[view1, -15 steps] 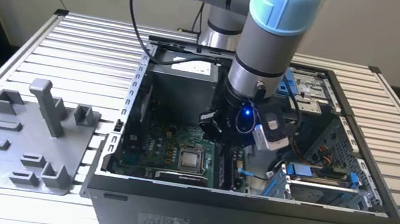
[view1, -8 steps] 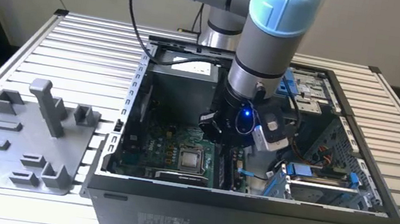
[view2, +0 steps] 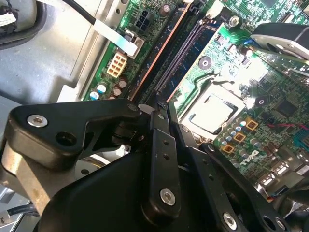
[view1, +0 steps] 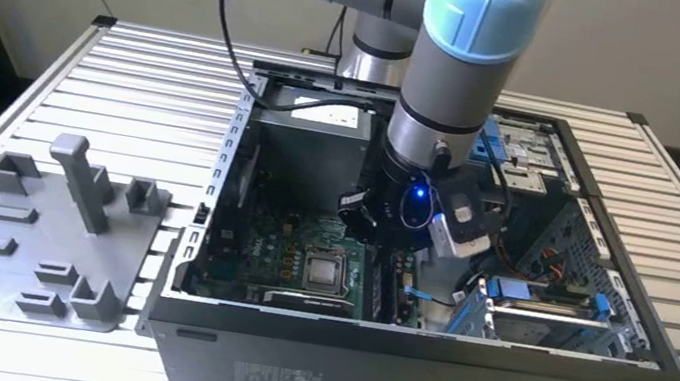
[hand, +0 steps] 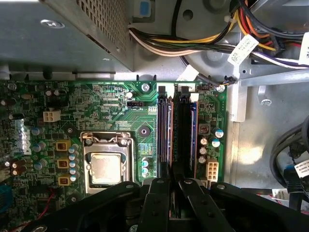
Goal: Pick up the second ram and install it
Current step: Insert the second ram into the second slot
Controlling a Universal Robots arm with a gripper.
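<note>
One arm reaches down into the open computer case (view1: 424,355) in the exterior view, its gripper (view1: 400,260) low over the motherboard (view1: 289,264), just to the exterior view's right of the square silver processor (view1: 325,271); the case stands on a slatted white surface (view1: 124,98), and a grey parts holder (view1: 28,245) lies on that surface to the exterior view's left of the case. From here the fingertips are hidden behind the wrist. In the second wrist view the gripper (view2: 161,107) has its black fingers (view2: 163,140) drawn close together, meeting at the end of the long memory slots (view2: 181,53), with the processor (view2: 212,112) beside them; whether they pinch anything there I cannot tell. In the first wrist view the gripper (hand: 174,186) sits right over the slots, its fingers (hand: 157,193) nearly closed on the near end of the second ram (hand: 182,135), a dark thin strip standing on edge in a slot, beside the other slot (hand: 164,135) and well apart from the processor (hand: 106,166).
</note>
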